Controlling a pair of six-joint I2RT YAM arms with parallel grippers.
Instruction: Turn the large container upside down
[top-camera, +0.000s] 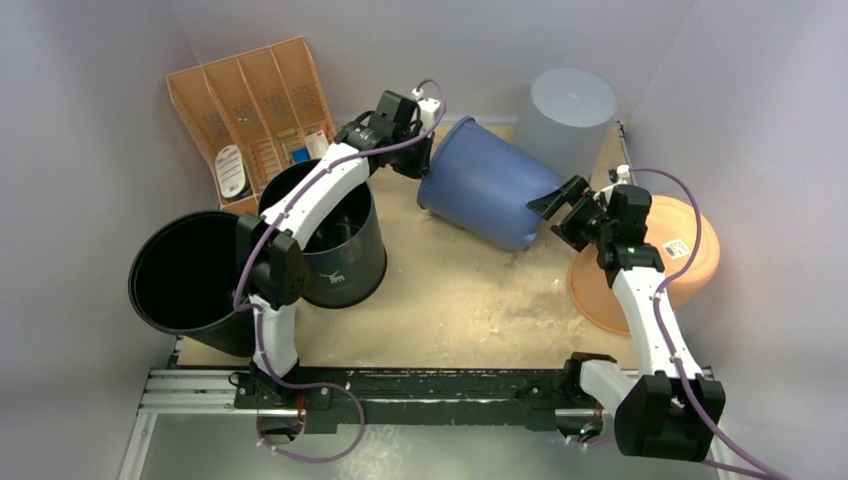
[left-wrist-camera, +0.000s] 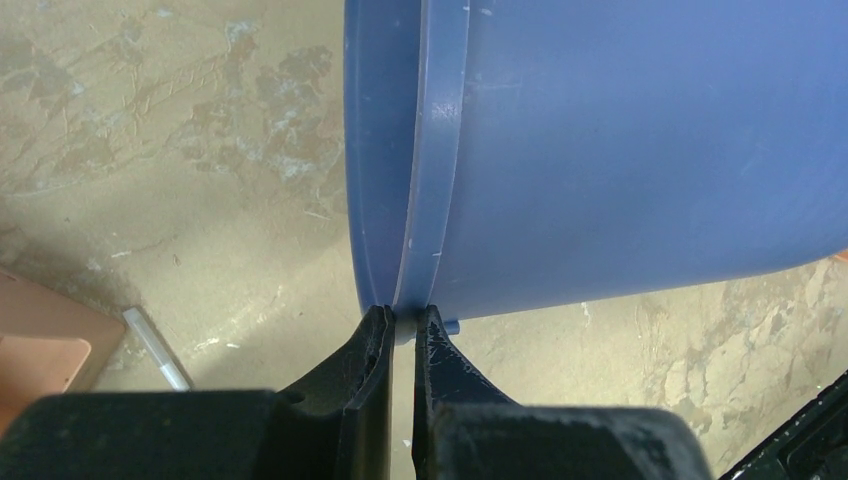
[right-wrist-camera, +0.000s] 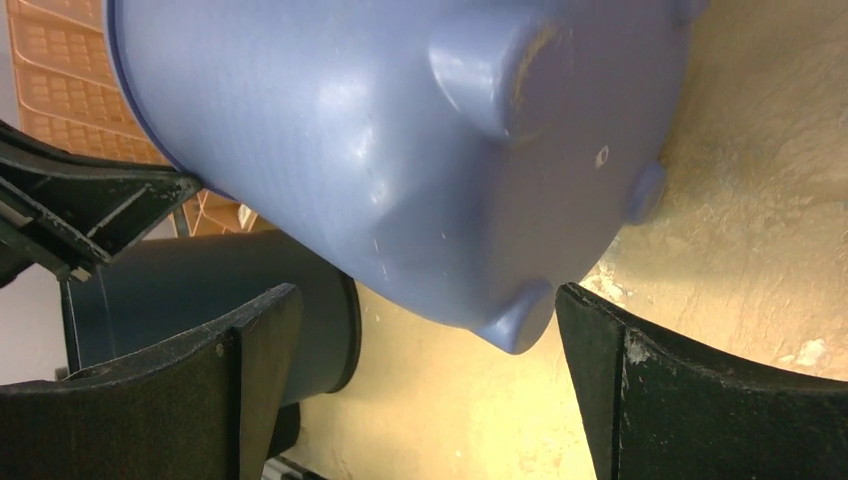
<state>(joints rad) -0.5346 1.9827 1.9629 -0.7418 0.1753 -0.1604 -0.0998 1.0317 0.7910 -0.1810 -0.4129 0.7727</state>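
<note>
The large blue container (top-camera: 490, 195) lies tipped on its side at the back middle of the table (top-camera: 450, 300), mouth toward the left and footed base toward the right; its inside cannot be seen. The left gripper (left-wrist-camera: 405, 320) pinches the container's rim, fingers pressed against the thin lip from both sides. The right gripper (right-wrist-camera: 430, 330) sits at the base with its fingers spread wide on either side of one small foot, touching nothing as far as the wrist view shows. To the left, a dark bin (top-camera: 335, 240) stands upright with some dark object inside that cannot be made out, and a black bucket (top-camera: 185, 280) stands just beside it. An orange organizer (top-camera: 250, 110) at the back left holds small items in its slots. A pale cylinder bin (top-camera: 565, 115) stands behind the blue container, and an orange bucket stands upside down at the right.
</note>
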